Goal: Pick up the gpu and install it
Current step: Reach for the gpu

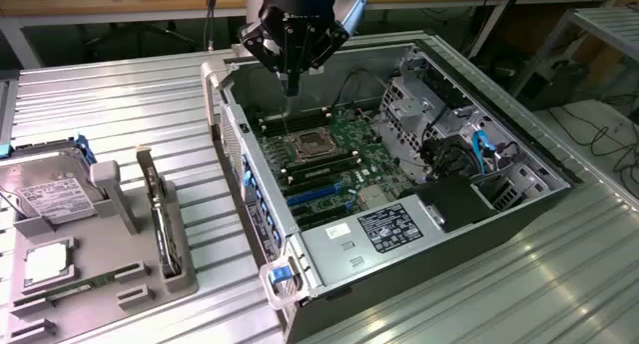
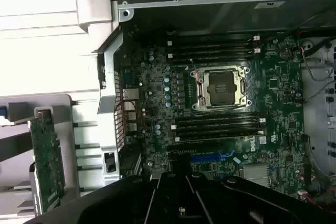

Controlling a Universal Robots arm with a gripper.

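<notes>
Your claw (image 1: 290,90) hangs tip-down over the far end of the open computer case (image 1: 469,82), above the motherboard (image 1: 345,161). It is clenched. The gpu is not in it.

Straight below the wrist camera sits the bare processor socket (image 2: 220,88), with its metal frame around an empty square. Black memory slots (image 2: 218,127) run in rows on both sides of it. Beyond one of those rows lie the blue slots (image 2: 212,157). The white printing on the board is too small to read.

At the near end of the case, a black sticker (image 1: 391,226) and a white sticker (image 1: 337,229) carry text and marks you cannot make out. Blue cables (image 1: 481,153) curl in the drive bay on the exterior view's right.

The gpu (image 1: 158,209) is outside the case, on the exterior view's left. It stands on edge in a grey stand (image 1: 182,273) on the ribbed metal table (image 1: 100,97), well apart from the claw. In the wrist view its green board (image 2: 46,166) shows just beside the case wall.

Further left lies a hard drive (image 1: 50,191) with an unreadable white label. A memory stick (image 1: 75,290) lies flat near it.
</notes>
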